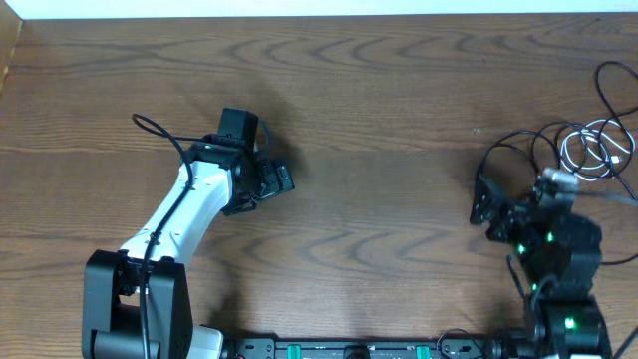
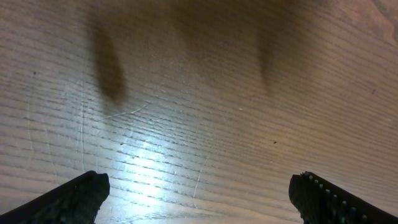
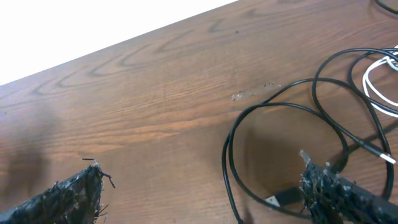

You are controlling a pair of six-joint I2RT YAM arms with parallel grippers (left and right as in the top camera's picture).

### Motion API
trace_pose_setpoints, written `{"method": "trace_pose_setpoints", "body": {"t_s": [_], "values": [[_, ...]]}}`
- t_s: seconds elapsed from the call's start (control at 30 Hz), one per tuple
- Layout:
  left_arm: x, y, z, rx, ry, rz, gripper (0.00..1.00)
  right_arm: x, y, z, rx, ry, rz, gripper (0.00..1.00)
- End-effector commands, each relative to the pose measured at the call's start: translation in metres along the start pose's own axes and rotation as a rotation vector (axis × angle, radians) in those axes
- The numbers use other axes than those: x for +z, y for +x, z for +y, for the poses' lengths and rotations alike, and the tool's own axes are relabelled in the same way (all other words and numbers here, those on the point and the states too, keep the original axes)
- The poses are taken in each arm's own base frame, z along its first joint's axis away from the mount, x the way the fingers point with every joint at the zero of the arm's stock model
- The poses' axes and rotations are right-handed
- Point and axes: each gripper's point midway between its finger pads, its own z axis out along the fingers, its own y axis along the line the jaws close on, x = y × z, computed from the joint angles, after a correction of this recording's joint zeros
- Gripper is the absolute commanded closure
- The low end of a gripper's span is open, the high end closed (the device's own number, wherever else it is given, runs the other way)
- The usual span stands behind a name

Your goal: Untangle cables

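The cables lie tangled at the table's right edge: a white coiled cable (image 1: 590, 150) and black cables (image 1: 518, 148) looping around it. In the right wrist view a black cable loop (image 3: 249, 124) with a USB plug (image 3: 281, 199) lies between my fingers, close to the right one, and the white cable (image 3: 373, 81) shows at the far right. My right gripper (image 1: 485, 206) (image 3: 202, 193) is open, well above the table at the left edge of the tangle. My left gripper (image 1: 271, 179) (image 2: 199, 199) is open and empty over bare wood, far from the cables.
The wooden table (image 1: 379, 110) stretches between the two arms. Another black cable (image 1: 610, 90) runs off the right edge. A black wire (image 1: 155, 130) belongs to the left arm. The table's far edge meets a white surface (image 3: 93, 31).
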Motion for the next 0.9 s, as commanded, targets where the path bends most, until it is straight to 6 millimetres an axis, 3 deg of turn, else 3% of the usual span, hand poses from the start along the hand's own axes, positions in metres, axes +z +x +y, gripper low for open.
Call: {"method": "trace_pose_setpoints", "body": {"t_s": [0.0, 0.1, 0.33, 0.7, 0.87], "values": [[0.003, 0.000, 0.005, 0.005, -0.021, 0.002, 0.02, -0.006, 0.015, -0.003, -0.017, -0.008, -0.004, 0.01], [0.003, 0.000, 0.005, 0.005, -0.021, 0.001, 0.02, -0.012, 0.025, -0.011, -0.025, 0.019, -0.013, 0.01], [0.003, 0.000, 0.005, 0.005, -0.021, 0.001, 0.02, -0.026, 0.020, -0.002, -0.118, -0.034, -0.149, 0.01], [0.003, 0.000, 0.005, 0.005, -0.021, 0.001, 0.02, -0.083, -0.073, 0.041, -0.296, -0.169, -0.679, 0.01], [0.003, 0.000, 0.005, 0.005, -0.021, 0.001, 0.02, -0.099, -0.087, 0.052, -0.377, -0.191, -0.842, 0.01]]}}
